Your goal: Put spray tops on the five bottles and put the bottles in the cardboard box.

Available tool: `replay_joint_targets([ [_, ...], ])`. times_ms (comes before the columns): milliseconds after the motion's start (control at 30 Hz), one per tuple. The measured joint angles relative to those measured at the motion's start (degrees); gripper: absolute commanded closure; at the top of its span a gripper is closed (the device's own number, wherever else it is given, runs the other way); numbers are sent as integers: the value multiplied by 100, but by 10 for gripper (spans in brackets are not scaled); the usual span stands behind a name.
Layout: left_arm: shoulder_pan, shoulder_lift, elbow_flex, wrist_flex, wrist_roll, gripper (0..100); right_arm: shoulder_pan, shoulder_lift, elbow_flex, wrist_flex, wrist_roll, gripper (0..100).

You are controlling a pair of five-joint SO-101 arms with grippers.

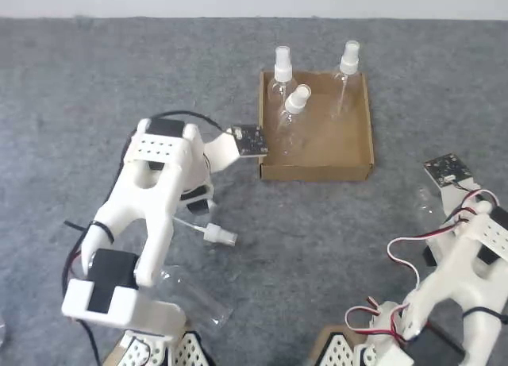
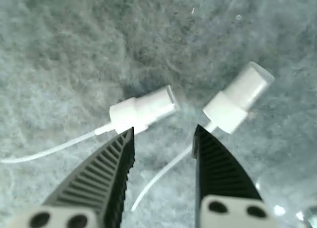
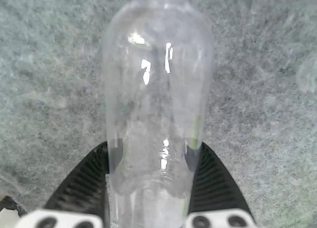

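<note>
Fingers (image 2: 116,163) of left gripper (image 2: 163,131) spread open, low over grey worktop (image 1: 71,88), tips pointing between two loose spray tops. First spray top (image 2: 143,111) lying flat just beyond one tip, second spray top (image 2: 237,104) just beyond the other, each trailing a thin dip tube. Contact with either: cannot tell.

Fingers (image 3: 84,183) of right gripper (image 3: 153,149) closed on clear bottle (image 3: 158,89), clamped on either side of its body, neck pointing away from the wrist.

Cardboard box (image 1: 317,173) toward far side of worktop, open upward. Inside, three topped bottles: back-left bottle (image 1: 279,80) in the far left corner, leaning bottle (image 1: 292,116) just in front of it, back-right bottle (image 1: 345,76) near the far right corner. Bare box floor along the front and right.

Left arm bent forward and down, left of the box. Right arm low at the near right corner. Loose bottle (image 1: 194,298) lying on its side by left arm's base. Open worktop between box and both arms.
</note>
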Motion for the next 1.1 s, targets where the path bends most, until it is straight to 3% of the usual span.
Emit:
replay_joint_targets([
  [200,0,0,519,-905,0,779,0,0,0,0,0,992],
  [667,-18,-35,1204,-1960,70,799,0,0,0,0,0,992],
  [900,-35,-35,1231,-2136,1046,862,0,0,0,0,0,992],
  [1100,-35,-35,826,-2136,2743,821,0,0,0,0,0,992],
])
